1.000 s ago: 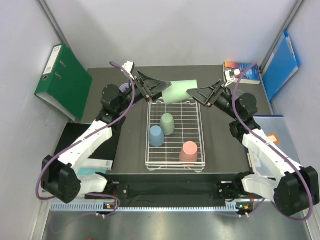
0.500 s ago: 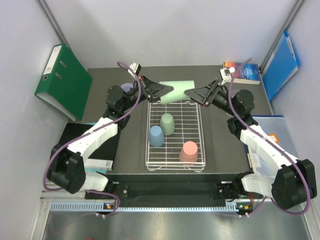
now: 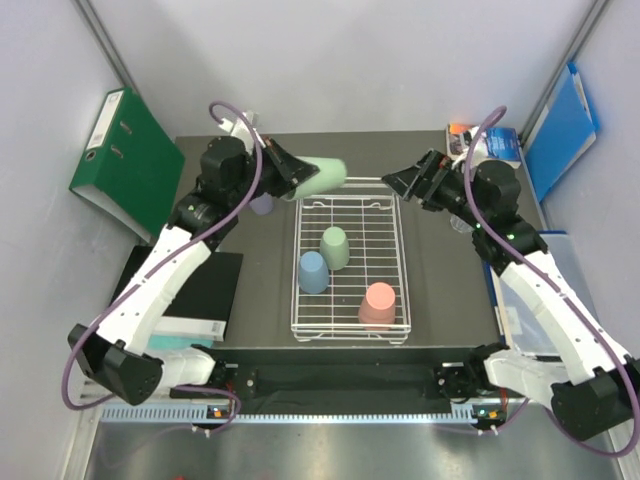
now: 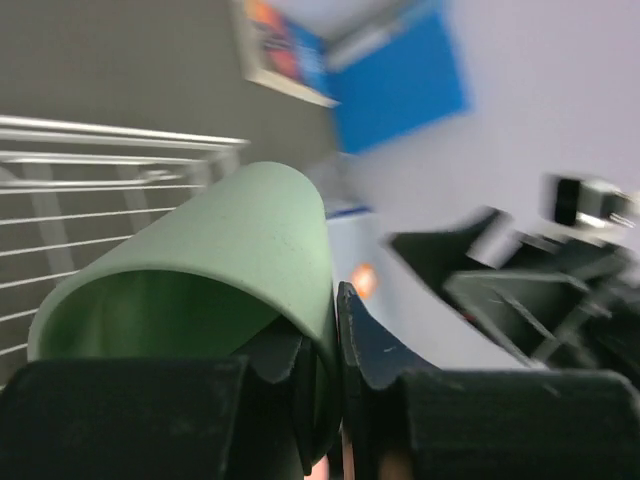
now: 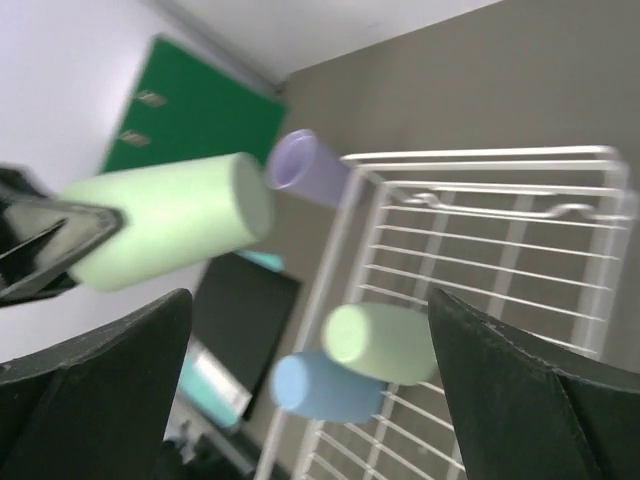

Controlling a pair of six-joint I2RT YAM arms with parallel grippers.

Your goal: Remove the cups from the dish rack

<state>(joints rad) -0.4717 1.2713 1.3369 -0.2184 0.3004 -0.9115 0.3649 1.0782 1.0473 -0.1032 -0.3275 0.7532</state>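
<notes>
My left gripper (image 3: pixel 292 172) is shut on the rim of a mint green cup (image 3: pixel 322 177), which lies on its side in the air above the far left corner of the white wire dish rack (image 3: pixel 399 262). In the left wrist view one finger sits inside the cup (image 4: pixel 220 265) and the other outside it. My right gripper (image 3: pixel 405 181) stands open and empty over the rack's far right corner, apart from that cup (image 5: pixel 165 230). In the rack stand a green cup (image 3: pixel 335 248), a blue cup (image 3: pixel 313 271) and a pink cup (image 3: pixel 377 304), all upside down. A lilac cup (image 3: pixel 262 203) rests on the table left of the rack.
A green binder (image 3: pixel 125 160) leans at the far left. A blue folder (image 3: pixel 560 130) and a book (image 3: pixel 490 145) sit at the far right. A black pad (image 3: pixel 195 290) lies on the table left of the rack, under the left arm.
The right gripper has let go of the mint green cup, opened wide and drawn back right. The left gripper has shut on the cup and carried it left.
</notes>
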